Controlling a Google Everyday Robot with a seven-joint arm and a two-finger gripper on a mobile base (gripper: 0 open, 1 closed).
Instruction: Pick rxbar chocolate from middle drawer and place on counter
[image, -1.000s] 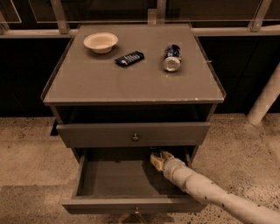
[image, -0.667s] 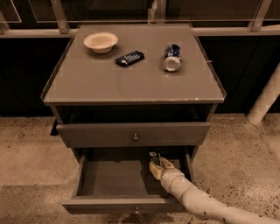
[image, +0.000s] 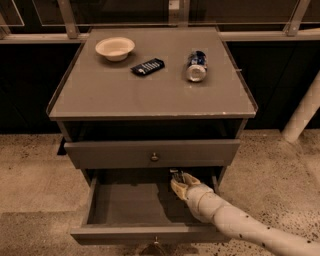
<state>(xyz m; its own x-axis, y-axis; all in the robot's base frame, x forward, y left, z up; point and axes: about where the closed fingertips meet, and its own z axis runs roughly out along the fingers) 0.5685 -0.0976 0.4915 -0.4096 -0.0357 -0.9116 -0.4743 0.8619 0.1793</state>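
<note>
The middle drawer (image: 125, 202) is pulled open below the counter (image: 150, 95), and the part of its grey floor that shows is bare. My gripper (image: 176, 177) reaches in from the lower right and sits low at the drawer's back, right of centre, just under the upper drawer front. The rxbar chocolate is visible in the gripper's fingertips; the spot under and behind the gripper is in shadow. My pale arm (image: 235, 225) crosses the drawer's right front corner.
On the counter lie a dark blue wrapped bar (image: 148, 66), a cream bowl (image: 115, 48) and a can on its side (image: 196, 65). The upper drawer front (image: 100, 152) with brass knob is shut. A white post (image: 302, 112) stands at the right on speckled floor.
The gripper has moved a little deeper toward the back of the open drawer, and the arm has shifted slightly right. The things on the counter have not moved.
</note>
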